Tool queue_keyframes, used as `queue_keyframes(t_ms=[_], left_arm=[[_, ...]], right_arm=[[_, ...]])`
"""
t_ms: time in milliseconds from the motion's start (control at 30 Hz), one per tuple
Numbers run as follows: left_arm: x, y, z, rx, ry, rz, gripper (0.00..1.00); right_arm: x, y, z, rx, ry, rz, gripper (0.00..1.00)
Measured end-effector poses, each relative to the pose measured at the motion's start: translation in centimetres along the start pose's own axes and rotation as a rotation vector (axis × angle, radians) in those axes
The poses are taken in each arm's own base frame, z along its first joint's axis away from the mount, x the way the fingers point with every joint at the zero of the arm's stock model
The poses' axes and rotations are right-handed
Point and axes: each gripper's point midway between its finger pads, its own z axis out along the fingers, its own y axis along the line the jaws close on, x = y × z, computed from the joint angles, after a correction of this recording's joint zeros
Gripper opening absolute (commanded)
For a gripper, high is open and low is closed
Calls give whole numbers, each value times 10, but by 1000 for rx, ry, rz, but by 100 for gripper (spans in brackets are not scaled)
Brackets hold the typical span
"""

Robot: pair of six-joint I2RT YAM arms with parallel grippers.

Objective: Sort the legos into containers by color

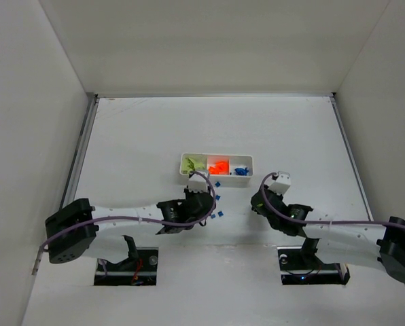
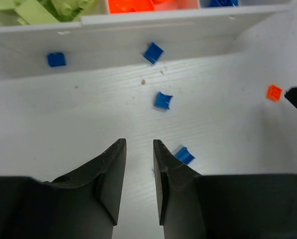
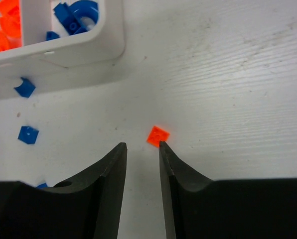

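The white three-compartment tray (image 1: 217, 155) holds lime green legos (image 1: 194, 163) on the left, orange legos (image 1: 218, 166) in the middle and blue legos (image 1: 241, 170) on the right. Several blue legos (image 2: 163, 100) lie loose on the table in front of the tray. My left gripper (image 2: 138, 144) is open and empty just short of them, with one blue lego (image 2: 184, 155) beside its right finger. My right gripper (image 3: 141, 146) is open, and a loose orange lego (image 3: 158, 135) lies just beyond its right fingertip, outside the jaws. That orange lego also shows in the left wrist view (image 2: 274, 92).
White walls enclose the table on three sides. The tray's near wall (image 2: 138, 25) stands just beyond the loose blue legos (image 3: 28, 134). The two grippers (image 1: 206, 197) (image 1: 260, 200) hang close together in front of the tray.
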Motion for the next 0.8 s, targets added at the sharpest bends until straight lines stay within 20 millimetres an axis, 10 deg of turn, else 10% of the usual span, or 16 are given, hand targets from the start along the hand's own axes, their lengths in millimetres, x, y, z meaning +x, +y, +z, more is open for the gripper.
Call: queue_keyframes(t_ms=[233,567,800], left_arm=[[15,-17,-6,35,4,29,31],[0,15,-16,15,-70,-78,32],[14,28,-17,-1,-52,-96,34]], right_arm=[[-5,-11,5,59,-11,37,41],[57,90,-40,-285,96,-248,59],[89,88,-28,-248,158,-404,58]])
